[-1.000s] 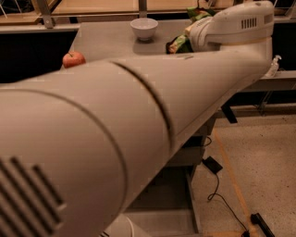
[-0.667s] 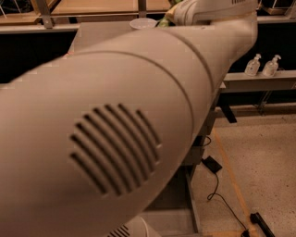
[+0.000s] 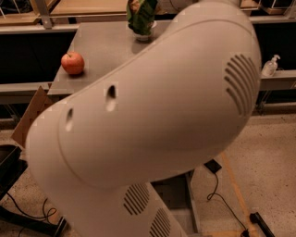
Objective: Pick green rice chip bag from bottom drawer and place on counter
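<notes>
The green rice chip bag [image 3: 140, 14] shows at the top middle of the camera view, upright over the far part of the grey counter [image 3: 104, 44] and just in front of a white bowl [image 3: 144, 33]. Its top runs off the frame's upper edge. My gripper is out of view, hidden behind my own big white arm [image 3: 157, 120] or above the top edge near the bag. The arm fills most of the frame. The bottom drawer is hidden behind the arm.
A red apple [image 3: 72, 63] sits on the counter's left side. A pale wooden bench with metal posts [image 3: 78, 8] runs behind. A pump bottle [image 3: 270, 65] stands on a shelf at right. Cardboard [image 3: 28, 118] leans at left. Cables [image 3: 217, 190] lie on the floor.
My arm has swung across the view, showing a different side. The green bag has moved left from the counter's right side to in front of the bowl. The apple is visible again.
</notes>
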Robot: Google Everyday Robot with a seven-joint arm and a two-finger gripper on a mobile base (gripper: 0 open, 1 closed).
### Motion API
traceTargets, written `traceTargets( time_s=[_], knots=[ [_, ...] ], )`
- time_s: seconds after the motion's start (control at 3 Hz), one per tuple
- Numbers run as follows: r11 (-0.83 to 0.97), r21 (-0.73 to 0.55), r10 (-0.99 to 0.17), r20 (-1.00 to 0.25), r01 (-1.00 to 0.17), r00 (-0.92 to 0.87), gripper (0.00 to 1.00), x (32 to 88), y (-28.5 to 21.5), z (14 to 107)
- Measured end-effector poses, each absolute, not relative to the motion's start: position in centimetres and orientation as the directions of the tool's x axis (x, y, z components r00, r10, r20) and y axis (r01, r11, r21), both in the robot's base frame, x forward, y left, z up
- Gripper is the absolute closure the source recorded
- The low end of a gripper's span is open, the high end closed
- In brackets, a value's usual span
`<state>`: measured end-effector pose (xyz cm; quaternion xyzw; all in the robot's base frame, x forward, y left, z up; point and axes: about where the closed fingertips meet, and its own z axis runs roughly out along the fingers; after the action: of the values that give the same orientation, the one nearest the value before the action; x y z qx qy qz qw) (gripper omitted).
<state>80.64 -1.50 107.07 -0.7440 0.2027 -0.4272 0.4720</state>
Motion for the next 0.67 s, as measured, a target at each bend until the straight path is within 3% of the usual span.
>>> traceTargets(
  time_s=[0.67],
  knots=[
    [-0.209, -0.977, -0.699, 0.178, 0.040, 0.693, 1.00, 86.5, 0.6, 103.8]
  ],
)
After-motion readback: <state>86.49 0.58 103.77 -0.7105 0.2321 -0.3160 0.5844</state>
